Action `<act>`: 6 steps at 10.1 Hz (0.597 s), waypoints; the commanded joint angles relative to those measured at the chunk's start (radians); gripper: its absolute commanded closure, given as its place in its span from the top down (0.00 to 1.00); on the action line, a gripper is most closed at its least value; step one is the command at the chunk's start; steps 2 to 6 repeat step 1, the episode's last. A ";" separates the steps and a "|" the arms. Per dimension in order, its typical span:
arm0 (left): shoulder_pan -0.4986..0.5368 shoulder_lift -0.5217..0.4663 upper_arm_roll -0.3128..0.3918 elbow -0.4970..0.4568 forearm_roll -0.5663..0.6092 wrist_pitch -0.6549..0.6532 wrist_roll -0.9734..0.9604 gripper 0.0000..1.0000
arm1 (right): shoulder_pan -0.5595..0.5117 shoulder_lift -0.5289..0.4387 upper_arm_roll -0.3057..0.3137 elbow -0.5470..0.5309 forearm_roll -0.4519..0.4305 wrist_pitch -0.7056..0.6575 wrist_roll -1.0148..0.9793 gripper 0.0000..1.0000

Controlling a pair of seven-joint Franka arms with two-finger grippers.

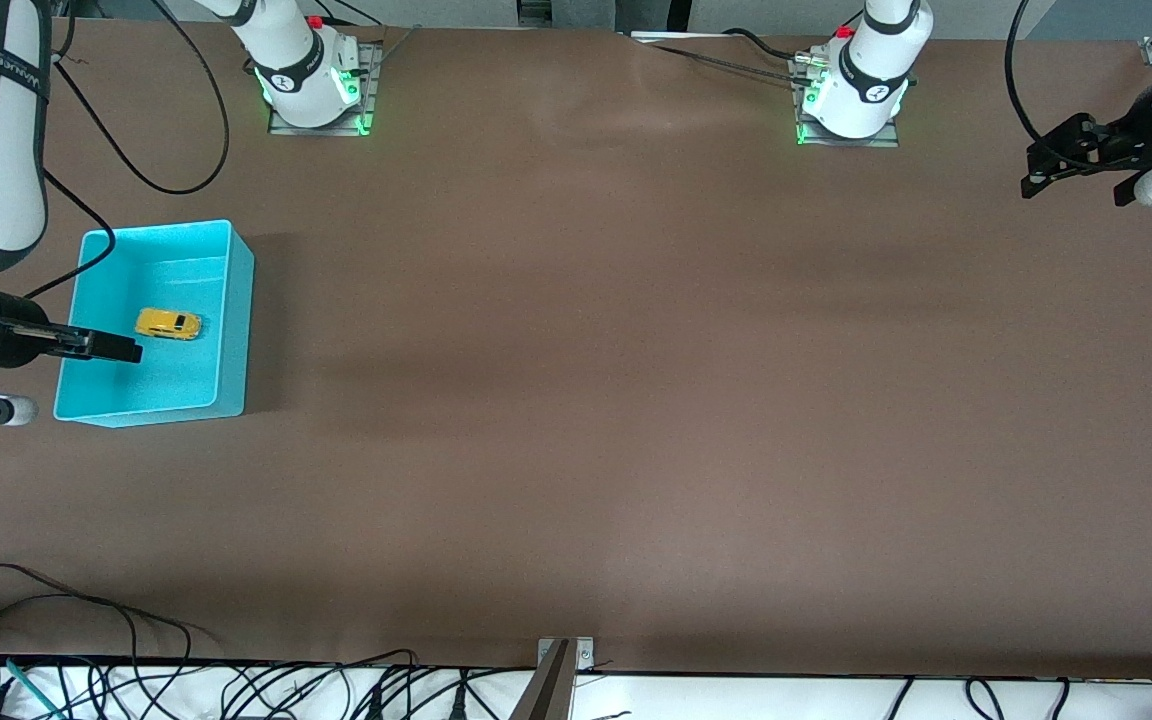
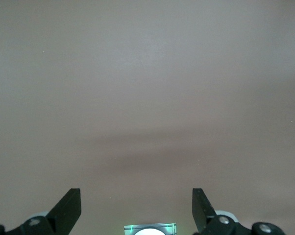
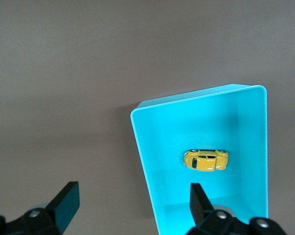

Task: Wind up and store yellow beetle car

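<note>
Yellow beetle car lies in the turquoise bin; both tools stand apart and hold nothing.

The brown tabletop (image 1: pixel 616 400) carries a turquoise bin (image 1: pixel 236 330) at the right arm's end. The right tool (image 1: pixel 116 346) hangs over the bin's edge, its fingers (image 3: pixel 199 200) spread wide and empty. The left tool (image 1: pixel 1076 160) waits over bare tabletop at the left arm's end, fingers (image 2: pixel 69 208) likewise apart. On the bin's floor rests the yellow beetle car (image 1: pixel 168 324): tiny, orange-yellow, with a rounded body and dark windows, clear of the bin's walls and free of both tools.
</note>
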 commanded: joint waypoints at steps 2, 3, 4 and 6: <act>0.004 0.013 0.000 0.036 0.007 -0.024 0.007 1.00 | -0.001 -0.009 0.001 -0.002 -0.015 -0.013 0.000 1.00; 0.004 0.013 0.000 0.036 0.007 -0.024 0.007 1.00 | -0.001 -0.009 0.001 -0.002 -0.015 -0.013 0.000 1.00; 0.004 0.013 0.000 0.036 0.007 -0.024 0.007 1.00 | -0.001 -0.009 0.001 -0.002 -0.015 -0.013 0.000 1.00; 0.004 0.013 0.000 0.036 0.007 -0.024 0.007 1.00 | -0.001 -0.009 0.001 -0.002 -0.015 -0.013 0.000 1.00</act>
